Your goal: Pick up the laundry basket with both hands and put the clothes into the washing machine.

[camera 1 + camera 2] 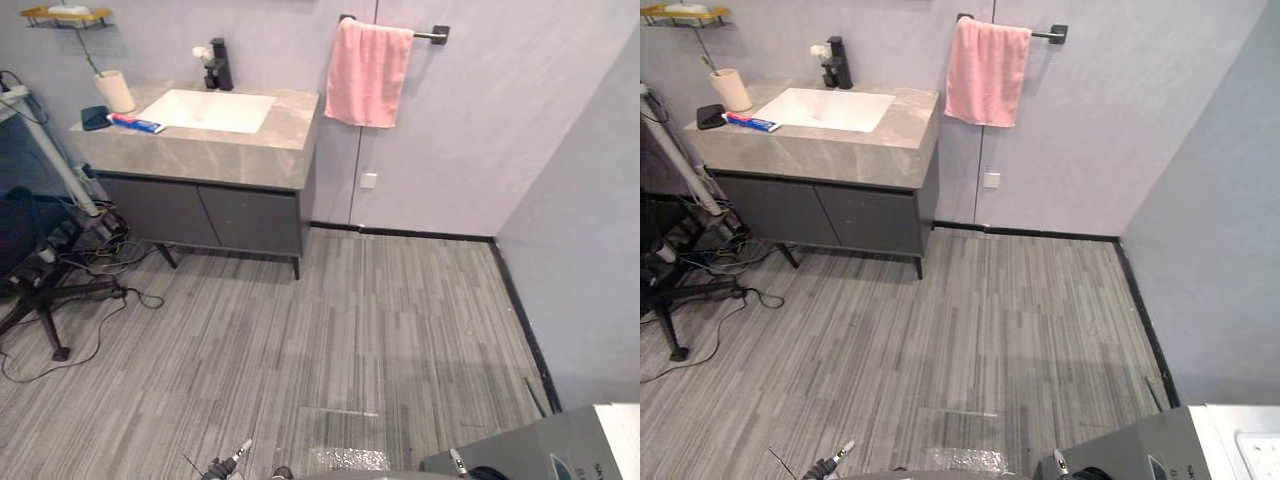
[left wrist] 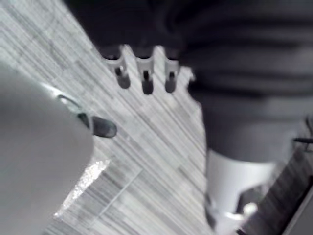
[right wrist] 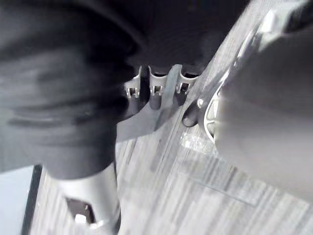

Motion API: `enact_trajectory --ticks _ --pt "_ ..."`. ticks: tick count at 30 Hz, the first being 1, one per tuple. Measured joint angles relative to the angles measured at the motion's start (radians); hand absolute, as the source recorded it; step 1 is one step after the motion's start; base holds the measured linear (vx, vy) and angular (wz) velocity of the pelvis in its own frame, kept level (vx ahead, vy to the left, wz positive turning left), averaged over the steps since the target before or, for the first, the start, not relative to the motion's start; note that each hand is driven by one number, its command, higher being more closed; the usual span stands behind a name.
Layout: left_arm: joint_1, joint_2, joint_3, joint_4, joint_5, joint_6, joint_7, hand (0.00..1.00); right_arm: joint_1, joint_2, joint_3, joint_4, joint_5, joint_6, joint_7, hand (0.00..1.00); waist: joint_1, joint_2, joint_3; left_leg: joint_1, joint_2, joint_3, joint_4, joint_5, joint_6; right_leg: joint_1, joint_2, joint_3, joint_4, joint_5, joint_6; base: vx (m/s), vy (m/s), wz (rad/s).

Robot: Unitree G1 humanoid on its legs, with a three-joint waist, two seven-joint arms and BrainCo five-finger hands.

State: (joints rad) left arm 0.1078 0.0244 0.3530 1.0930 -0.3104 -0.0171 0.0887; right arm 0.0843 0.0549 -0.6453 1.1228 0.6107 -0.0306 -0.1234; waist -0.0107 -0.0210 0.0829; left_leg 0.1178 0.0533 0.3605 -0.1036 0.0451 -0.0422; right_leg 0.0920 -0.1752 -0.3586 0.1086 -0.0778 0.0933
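My two hands are open over the striped floor. My own body (image 1: pixel 345 476) just shows at the bottom edge of the eye views. In the left wrist view my left hand (image 2: pixel 144 73) has its fingers spread. My right hand (image 3: pixel 156 85) mirrors this. The clothes are hidden. A corner of the grey and white washing machine (image 1: pixel 560 445) sits at the lower right.
A grey vanity with a white sink (image 1: pixel 215 150) stands at the back left. A pink towel (image 1: pixel 367 72) hangs on the far wall. A chair base and cables (image 1: pixel 50 290) lie at the left. A wall (image 1: pixel 590 250) closes the right side.
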Motion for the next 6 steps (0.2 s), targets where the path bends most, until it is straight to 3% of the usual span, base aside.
enact_trajectory --ticks 6 --pt "-0.007 0.009 -0.037 0.022 0.009 0.000 -0.003 0.00 -0.027 -0.024 0.039 0.033 -0.053 0.011 0.022 0.00 -0.001 0.001 -0.003 0.002 -0.014 -0.004 0.000 0.007 0.014 0.014 0.002 -0.003 -0.028 0.016 0.016 0.05 0.005 0.00"
